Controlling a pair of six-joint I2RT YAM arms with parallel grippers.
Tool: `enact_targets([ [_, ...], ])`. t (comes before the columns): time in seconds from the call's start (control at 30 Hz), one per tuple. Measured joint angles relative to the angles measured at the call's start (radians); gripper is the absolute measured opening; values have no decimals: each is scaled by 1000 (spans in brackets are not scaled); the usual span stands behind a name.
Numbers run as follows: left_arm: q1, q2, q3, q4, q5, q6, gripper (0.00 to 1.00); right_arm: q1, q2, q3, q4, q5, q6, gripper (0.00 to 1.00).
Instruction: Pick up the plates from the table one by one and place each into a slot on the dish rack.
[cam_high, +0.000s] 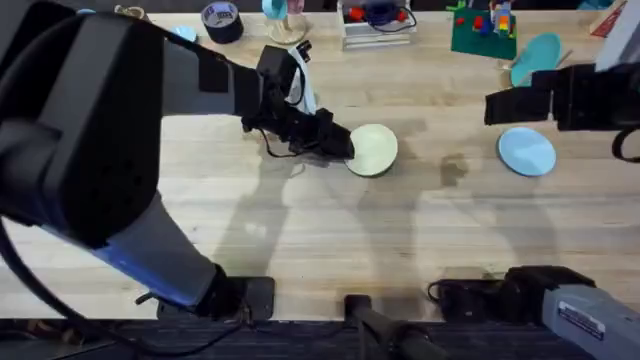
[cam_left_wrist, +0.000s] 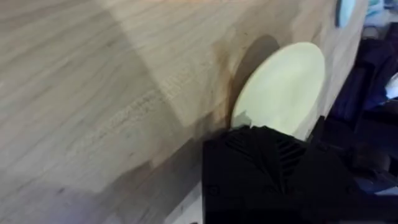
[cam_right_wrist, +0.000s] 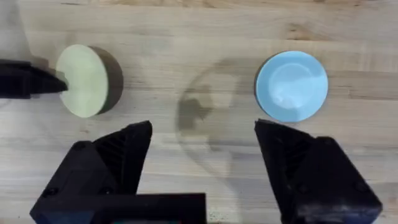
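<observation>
A pale yellow plate (cam_high: 374, 149), flat, round and plain, is held at its rim by the left gripper (cam_high: 343, 146), whose black fingers are closed on the edge nearest the arm. The disc is lifted clear of the table (cam_high: 300, 230); a dark shadow is cast beneath it in the right wrist view, where it is seen tilted rather than lying flat. Being round, no long axis is shown; its broad face is turned up and away from the gripper.

The light blue plate (cam_right_wrist: 291, 85), of like size and equally plain, is seen lying flat on the pale planks, just ahead of the right gripper (cam_right_wrist: 202, 155). That gripper is held above the table with its fingers spread wide and nothing between them.
</observation>
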Motion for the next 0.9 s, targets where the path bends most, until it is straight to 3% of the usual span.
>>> enact_targets([
  [0.6, 0, 12, 0, 15, 21, 7, 42, 0, 0, 0, 0, -5, 13, 995],
  [0.9, 0, 11, 0, 16, 21, 7, 42, -3, 169, 4, 37, -214, 31, 993],
])
